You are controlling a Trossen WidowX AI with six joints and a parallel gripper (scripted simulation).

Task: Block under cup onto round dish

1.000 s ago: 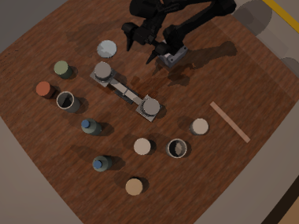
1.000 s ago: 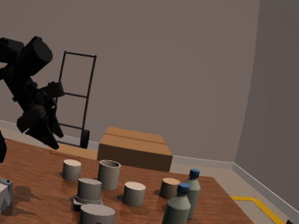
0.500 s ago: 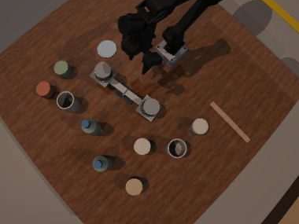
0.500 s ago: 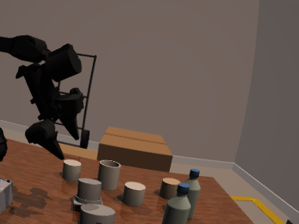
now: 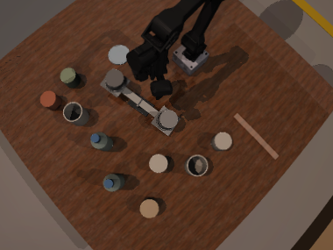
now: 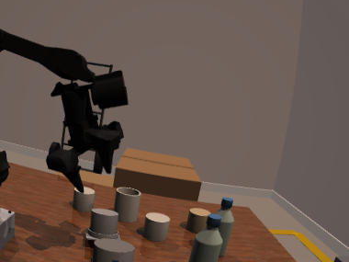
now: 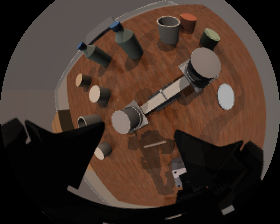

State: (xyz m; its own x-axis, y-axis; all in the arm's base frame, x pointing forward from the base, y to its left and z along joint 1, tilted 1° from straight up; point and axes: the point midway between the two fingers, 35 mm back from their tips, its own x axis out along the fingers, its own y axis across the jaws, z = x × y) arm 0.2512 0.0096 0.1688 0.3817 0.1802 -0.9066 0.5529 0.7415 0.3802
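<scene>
Two identical grey cups stand upside down on the ends of a small balance [image 5: 139, 102] [image 7: 164, 96]. One cup [image 5: 115, 79] [image 6: 104, 221] [image 7: 205, 65] is on the end nearer the dish. The other cup [image 5: 167, 118] [image 6: 114, 251] [image 7: 125, 120] is on the opposite end. No block shows. The round pale blue dish [image 5: 118, 54] [image 7: 226, 96] lies flat beside the first cup. My gripper [image 5: 149, 75] [image 6: 92, 173] [image 7: 141, 130] is open and empty. It hangs above the table beside the balance, between the two cups, and touches neither.
The arm's base [image 5: 190, 59] stands behind the balance. Around it stand a green cylinder [image 5: 67, 75], a red cylinder [image 5: 48, 99], open cups [image 5: 73, 111] [image 5: 196, 165], two bottles [image 5: 99, 140] [image 5: 112, 182], cream and tan cylinders [image 5: 158, 163] [image 5: 222, 141] [image 5: 149, 208], and a wooden strip [image 5: 256, 136].
</scene>
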